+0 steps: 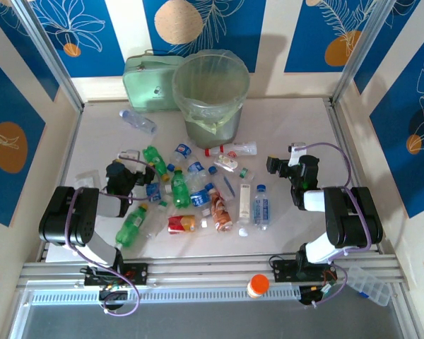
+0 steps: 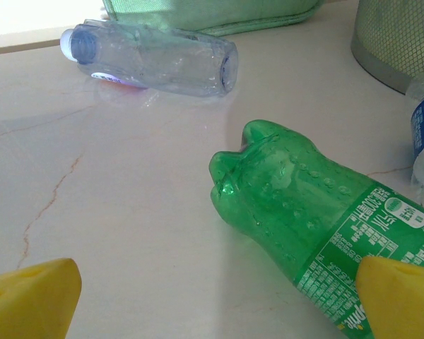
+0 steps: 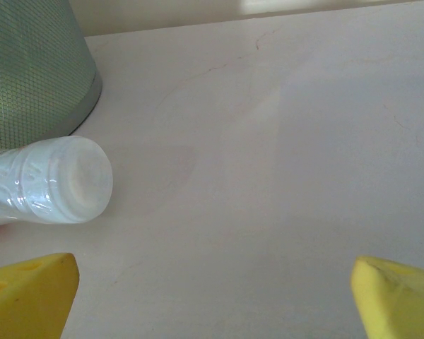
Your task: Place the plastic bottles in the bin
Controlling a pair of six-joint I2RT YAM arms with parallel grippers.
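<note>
From above, the plastic bottles (image 1: 198,191) lie scattered over the middle of the table (image 1: 304,120), none inside the bin (image 1: 210,95) standing at the far edge beside a mint-green case (image 1: 148,81). The left gripper (image 1: 131,171) is at the pile's left and the right gripper (image 1: 277,164) at its right. The left wrist view adds that the left gripper (image 2: 212,304) is spread wide above the table, a dented green bottle (image 2: 304,212) ahead to the right, with a crumpled clear bottle (image 2: 155,60) farther off. In the right wrist view the right gripper (image 3: 212,300) gapes over bare table, a pale clear bottle (image 3: 63,180) lying left by the bin (image 3: 35,70).
</note>
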